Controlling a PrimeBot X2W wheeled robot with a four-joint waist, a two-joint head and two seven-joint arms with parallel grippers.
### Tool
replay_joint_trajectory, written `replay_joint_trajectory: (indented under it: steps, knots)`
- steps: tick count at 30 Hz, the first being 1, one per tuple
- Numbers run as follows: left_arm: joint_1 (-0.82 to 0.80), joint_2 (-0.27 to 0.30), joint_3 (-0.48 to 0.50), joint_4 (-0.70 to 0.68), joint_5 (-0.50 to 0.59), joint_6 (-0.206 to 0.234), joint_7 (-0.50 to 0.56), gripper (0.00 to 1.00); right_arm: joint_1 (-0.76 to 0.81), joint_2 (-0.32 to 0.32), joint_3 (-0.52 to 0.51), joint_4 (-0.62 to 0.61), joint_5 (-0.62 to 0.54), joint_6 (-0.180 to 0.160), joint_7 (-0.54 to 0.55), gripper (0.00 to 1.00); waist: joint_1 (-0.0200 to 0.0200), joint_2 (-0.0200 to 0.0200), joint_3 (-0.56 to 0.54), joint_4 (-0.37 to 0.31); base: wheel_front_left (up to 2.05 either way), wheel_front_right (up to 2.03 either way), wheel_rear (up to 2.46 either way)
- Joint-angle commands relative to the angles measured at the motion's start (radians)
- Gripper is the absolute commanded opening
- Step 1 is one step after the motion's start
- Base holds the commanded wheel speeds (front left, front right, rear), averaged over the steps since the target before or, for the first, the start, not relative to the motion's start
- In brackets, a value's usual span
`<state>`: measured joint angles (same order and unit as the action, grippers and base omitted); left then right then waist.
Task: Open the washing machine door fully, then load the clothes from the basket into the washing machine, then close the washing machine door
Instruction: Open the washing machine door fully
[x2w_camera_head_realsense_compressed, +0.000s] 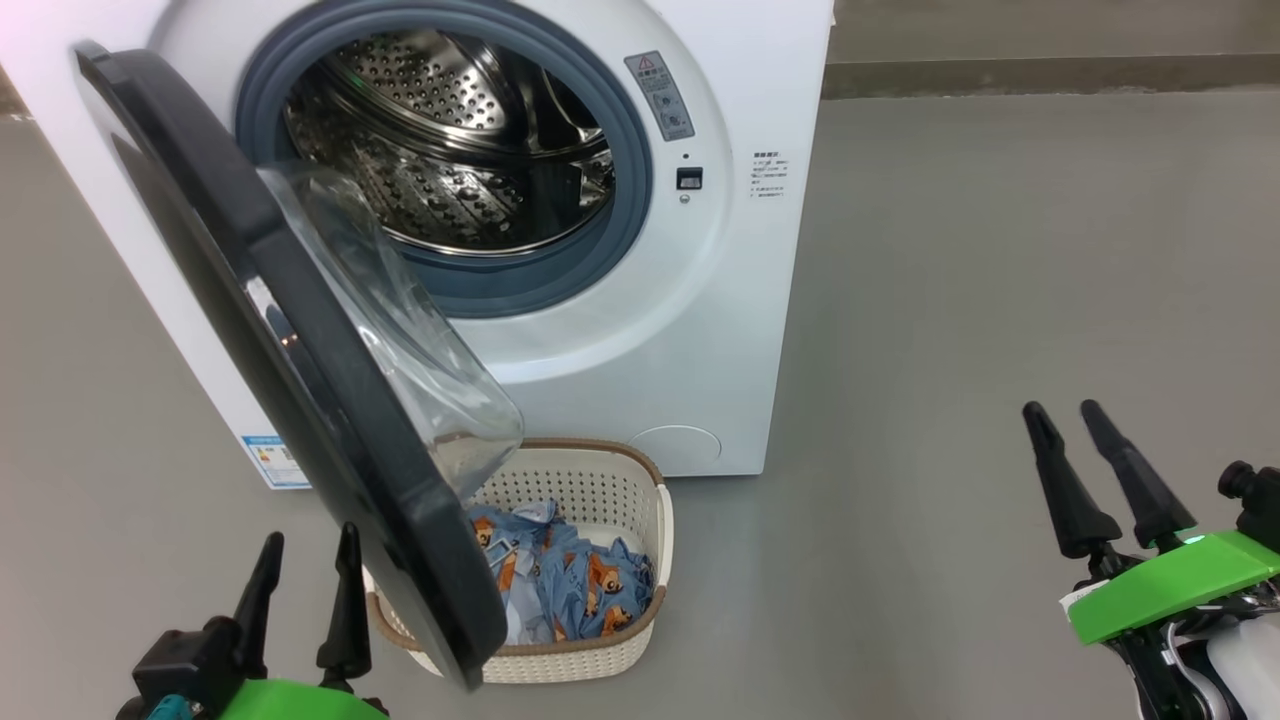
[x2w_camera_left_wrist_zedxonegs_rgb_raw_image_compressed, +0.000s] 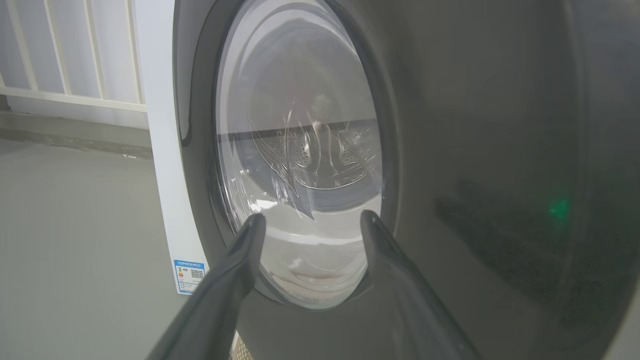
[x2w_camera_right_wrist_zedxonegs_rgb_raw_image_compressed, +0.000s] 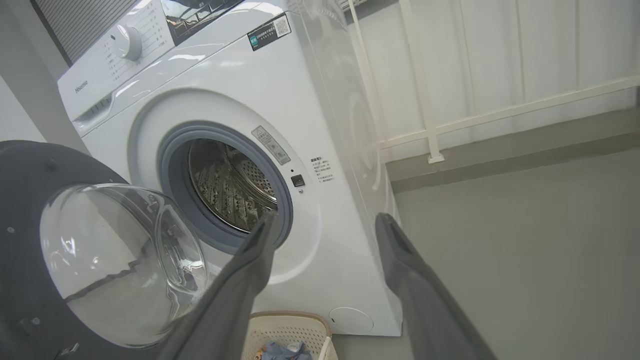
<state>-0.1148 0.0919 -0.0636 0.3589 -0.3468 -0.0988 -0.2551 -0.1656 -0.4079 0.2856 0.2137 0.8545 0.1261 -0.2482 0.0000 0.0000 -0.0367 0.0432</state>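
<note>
The white washing machine (x2w_camera_head_realsense_compressed: 700, 330) stands at the top centre, its steel drum (x2w_camera_head_realsense_compressed: 450, 150) bare. The washing machine door (x2w_camera_head_realsense_compressed: 390, 500) is swung partway out and hangs over the left part of the basket (x2w_camera_head_realsense_compressed: 600, 490), which sits on the floor in front of the machine. Light blue clothes (x2w_camera_head_realsense_compressed: 565, 585) with orange bear prints lie in the basket. My left gripper (x2w_camera_head_realsense_compressed: 311, 540) is open just left of the door's lower edge, and in the left wrist view it (x2w_camera_left_wrist_zedxonegs_rgb_raw_image_compressed: 313, 220) faces the door's glossy outer face (x2w_camera_left_wrist_zedxonegs_rgb_raw_image_compressed: 450, 150). Far off to the right, my right gripper (x2w_camera_head_realsense_compressed: 1060, 412) is open and holds nothing.
Grey floor (x2w_camera_head_realsense_compressed: 950, 300) spreads wide to the right of the machine. A low kerb (x2w_camera_head_realsense_compressed: 1050, 75) runs along the back. A white railing (x2w_camera_right_wrist_zedxonegs_rgb_raw_image_compressed: 430, 100) stands behind the machine. The door's glass bowl (x2w_camera_right_wrist_zedxonegs_rgb_raw_image_compressed: 115, 260) bulges toward the drum opening.
</note>
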Motion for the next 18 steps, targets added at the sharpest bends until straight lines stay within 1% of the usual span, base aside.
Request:
replay_joint_trajectory:
  steps: [1,8,12,18]
  knots:
    - [-0.010,0.019,0.030,-0.030,-0.014,0.005,-0.006,1.00,0.002,-0.011,0.000,-0.015,-0.022,0.005,-0.012,1.00,0.0000,0.0000,-0.001,-0.002,0.00,0.00,0.00]
    - [-0.009,0.021,0.029,-0.033,-0.018,0.006,-0.006,1.00,0.017,0.032,-0.087,0.006,-0.204,0.005,-0.013,1.00,0.0000,0.0000,-0.003,-0.001,0.00,0.00,0.00]
    - [-0.015,0.023,0.027,-0.033,-0.018,0.007,-0.006,1.00,0.031,0.064,-0.126,0.015,-0.257,0.005,-0.013,1.00,0.0000,0.0000,-0.002,0.006,0.00,0.00,0.00]
    - [-0.021,0.023,0.023,-0.034,-0.019,0.007,-0.006,1.00,0.044,0.083,-0.141,0.032,-0.294,0.005,-0.013,1.00,0.0000,0.0000,0.001,0.016,0.00,0.00,0.00]
